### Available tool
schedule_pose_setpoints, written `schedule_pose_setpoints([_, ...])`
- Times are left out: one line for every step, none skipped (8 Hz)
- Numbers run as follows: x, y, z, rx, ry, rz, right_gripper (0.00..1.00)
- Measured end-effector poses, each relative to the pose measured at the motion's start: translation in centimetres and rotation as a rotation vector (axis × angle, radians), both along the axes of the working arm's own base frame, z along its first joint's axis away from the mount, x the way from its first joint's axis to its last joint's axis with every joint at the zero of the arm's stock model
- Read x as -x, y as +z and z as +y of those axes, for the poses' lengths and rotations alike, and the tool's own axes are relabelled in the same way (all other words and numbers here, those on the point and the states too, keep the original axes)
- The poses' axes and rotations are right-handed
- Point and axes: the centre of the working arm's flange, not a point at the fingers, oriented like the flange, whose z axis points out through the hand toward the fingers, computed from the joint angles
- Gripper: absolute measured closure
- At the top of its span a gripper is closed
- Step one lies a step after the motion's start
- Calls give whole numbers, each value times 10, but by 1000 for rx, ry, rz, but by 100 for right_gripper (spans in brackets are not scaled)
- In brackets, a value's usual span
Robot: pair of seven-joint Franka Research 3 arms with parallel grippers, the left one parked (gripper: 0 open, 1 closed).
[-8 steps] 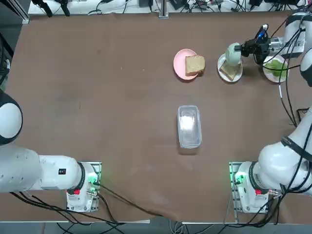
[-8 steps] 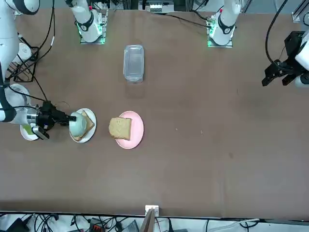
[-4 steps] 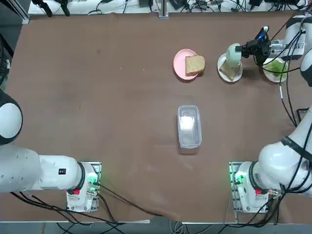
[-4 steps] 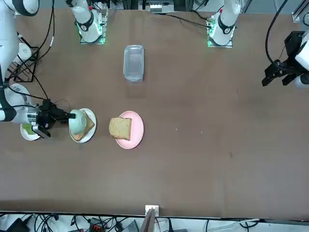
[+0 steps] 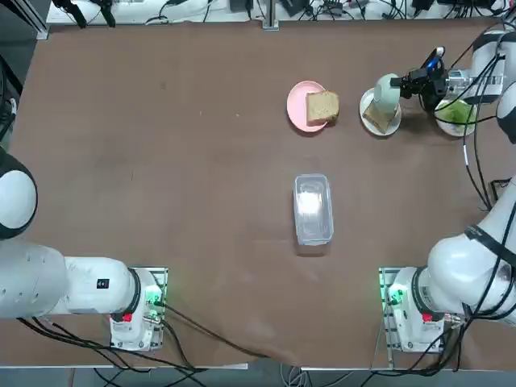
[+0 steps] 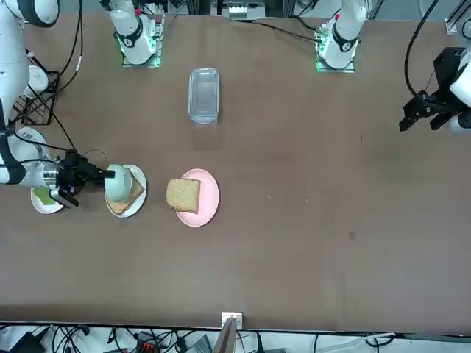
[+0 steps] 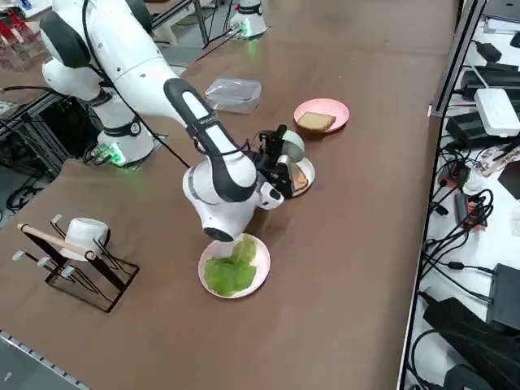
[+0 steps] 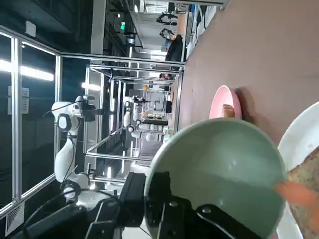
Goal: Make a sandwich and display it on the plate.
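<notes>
Sandwich isn't assembled yet: one bread slice [image 5: 376, 119] sits on the white plate [image 5: 393, 126] under my right gripper [image 5: 401, 83], which is clamped on the rim of a pale green bowl [image 5: 386, 90] tipped over it, orange bits [image 8: 297, 192] probably spilling out. Lettuce [image 7: 231, 268] waits on its own dish nearby. Farther off, the second slice [image 5: 322, 106] lies on the pink plate [image 5: 297, 105]. Bread is light, soft, crumbly: pinch gently at the crust edges.
</notes>
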Motion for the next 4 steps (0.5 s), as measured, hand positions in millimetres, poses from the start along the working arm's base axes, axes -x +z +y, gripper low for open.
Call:
schedule_pose_setpoints([1, 1, 3, -31, 3, -1, 95])
schedule_pose_setpoints([3, 0, 6, -76, 8, 2, 95])
schedule_pose_setpoints([4, -4, 8, -107, 7, 7, 95])
schedule_pose_setpoints([6, -9, 9, -119, 3, 10, 95])
